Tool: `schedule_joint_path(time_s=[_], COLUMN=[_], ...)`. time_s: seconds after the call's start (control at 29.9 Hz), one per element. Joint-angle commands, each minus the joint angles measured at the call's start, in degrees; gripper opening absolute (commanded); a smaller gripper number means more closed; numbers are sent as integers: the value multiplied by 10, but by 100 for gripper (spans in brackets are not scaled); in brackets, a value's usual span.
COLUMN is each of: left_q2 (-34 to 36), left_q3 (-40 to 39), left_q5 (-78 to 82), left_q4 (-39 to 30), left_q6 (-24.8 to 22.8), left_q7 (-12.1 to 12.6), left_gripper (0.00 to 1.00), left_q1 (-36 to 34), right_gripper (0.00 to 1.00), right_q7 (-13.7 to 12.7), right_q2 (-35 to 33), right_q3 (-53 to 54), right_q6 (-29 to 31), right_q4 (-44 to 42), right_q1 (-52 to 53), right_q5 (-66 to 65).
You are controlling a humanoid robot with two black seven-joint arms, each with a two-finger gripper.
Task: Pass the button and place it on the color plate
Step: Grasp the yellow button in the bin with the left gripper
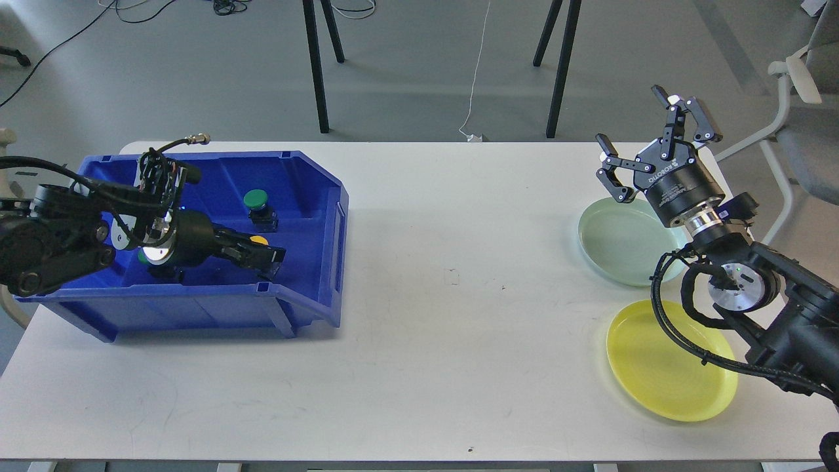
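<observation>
A yellow button [260, 240] lies in the blue bin [308, 196] at the left, mostly hidden behind my left gripper [272, 257]. The gripper's dark fingers reach across the button, and I cannot tell whether they grip it. A green button [255, 198] on a black base stands just behind, untouched. My right gripper [645, 141] is open and empty, held up above the far edge of the pale green plate [616, 246]. The yellow plate [662, 373] lies in front of that plate, near the right arm.
The bin has high walls, and its lower open front faces the table's near edge. My right arm's links and cables hang over the edges of both plates. A chair [803, 111] stands off the table's far right corner.
</observation>
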Motion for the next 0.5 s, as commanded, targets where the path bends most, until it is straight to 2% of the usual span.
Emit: schedule_joint_path(time_s=[0.0,0.07,0.13,0.17,0.47], left_q2=[1,1,1,1,26], left_q3=[-1,0,0,0,-8], left_q5=[-1,0,0,0,-4], left_q4=[0,0,0,0,-8], left_q6=[1,1,2,2,-3], left_q7=[0,0,0,0,0], left_gripper=[50,27,11,9,6], left_q1=[-1,-1,0,0,-8], right_gripper=[99,99,99,99,99], right_q7=[0,0,0,0,0], right_q2=[0,0,0,0,0], right_q3=[0,0,0,0,1], right_q6=[0,0,0,0,0], right_q4=[1,1,1,1,0], right_q1=[-1,-1,-2,-2,-2], right_q5=[0,0,0,0,0])
